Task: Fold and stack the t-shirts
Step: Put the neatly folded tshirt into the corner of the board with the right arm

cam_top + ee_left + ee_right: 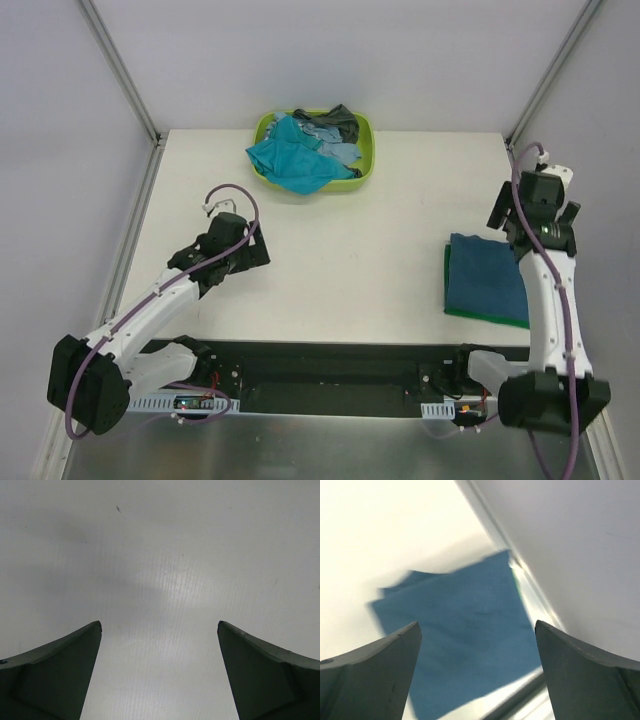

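Note:
A folded dark blue t-shirt (485, 278) lies flat at the right of the table, with a thin bright green edge (480, 316) showing under its near side. My right gripper (535, 213) hangs open above and just behind it. The right wrist view shows the blue t-shirt (465, 630) below the spread right gripper (477, 625), nothing between the fingers. At the far middle, a teal t-shirt (290, 160), a light blue one (338, 152) and a dark grey one (342, 120) lie crumpled in the basket. My left gripper (255, 252) is open over bare table (160, 570) at the left; the left gripper (159, 624) holds nothing.
The lime-green plastic basket (366, 150) stands at the table's far edge, middle. Metal frame posts (120, 70) rise at both far corners, and a grey wall (580, 555) runs close along the right side of the folded pile.

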Available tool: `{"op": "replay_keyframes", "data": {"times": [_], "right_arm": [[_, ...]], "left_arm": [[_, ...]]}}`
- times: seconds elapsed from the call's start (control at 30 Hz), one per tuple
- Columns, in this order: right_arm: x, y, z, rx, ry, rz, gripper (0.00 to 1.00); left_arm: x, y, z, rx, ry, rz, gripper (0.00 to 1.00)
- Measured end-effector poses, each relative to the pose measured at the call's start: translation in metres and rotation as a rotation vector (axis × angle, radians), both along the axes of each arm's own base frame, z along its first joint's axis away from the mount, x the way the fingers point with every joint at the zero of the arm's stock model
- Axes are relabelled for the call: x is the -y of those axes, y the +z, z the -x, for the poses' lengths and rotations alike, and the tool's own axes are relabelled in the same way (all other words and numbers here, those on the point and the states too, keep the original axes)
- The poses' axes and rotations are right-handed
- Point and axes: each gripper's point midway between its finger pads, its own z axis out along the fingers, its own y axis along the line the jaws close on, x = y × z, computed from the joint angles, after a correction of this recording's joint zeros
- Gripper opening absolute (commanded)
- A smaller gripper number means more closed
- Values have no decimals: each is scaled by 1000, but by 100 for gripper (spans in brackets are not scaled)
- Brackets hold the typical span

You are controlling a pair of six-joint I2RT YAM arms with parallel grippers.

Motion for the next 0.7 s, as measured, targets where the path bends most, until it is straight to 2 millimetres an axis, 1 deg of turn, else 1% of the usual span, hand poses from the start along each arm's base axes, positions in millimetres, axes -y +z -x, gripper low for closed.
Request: {"op": "replay_keyframes", "data": {"times": [0.07, 0.1, 0.13, 0.2, 0.27, 0.33, 0.4, 0.43, 0.5, 0.53, 0.6, 0.7], "right_arm": [[-22, 17, -1, 181, 75, -90, 96], [-35, 22, -1, 258, 125, -141, 96], [-48, 22, -2, 307, 180, -190, 96], [-86, 17, -3, 393, 340, -329, 96], [-128, 3, -6, 426, 503, -484, 96], [-162, -19, -3, 394, 620, -605, 96], [-199, -50, 10, 308, 732, -714, 96], [-215, -61, 17, 274, 780, -759, 96], [-236, -74, 29, 242, 845, -827, 96], [-242, -77, 32, 239, 861, -853, 96], [-247, -80, 34, 250, 871, -879, 96], [-250, -77, 33, 308, 908, -876, 96]], "left_arm": [[0, 3, 1, 10, 0, 6, 99], [0, 5, 1, 19, 0, 10, 99], [-1, 7, 1, 29, 0, 15, 99], [-1, 11, 4, 45, -5, 27, 99], [2, 15, 7, 72, -23, 56, 99], [6, 20, 10, 102, -46, 90, 99], [10, 26, 12, 139, -73, 123, 99], [13, 28, 14, 155, -92, 142, 99], [18, 33, 15, 180, -114, 168, 99], [19, 35, 15, 190, -122, 177, 99], [22, 38, 16, 204, -136, 195, 99], [23, 38, 18, 221, -144, 211, 99]]}}
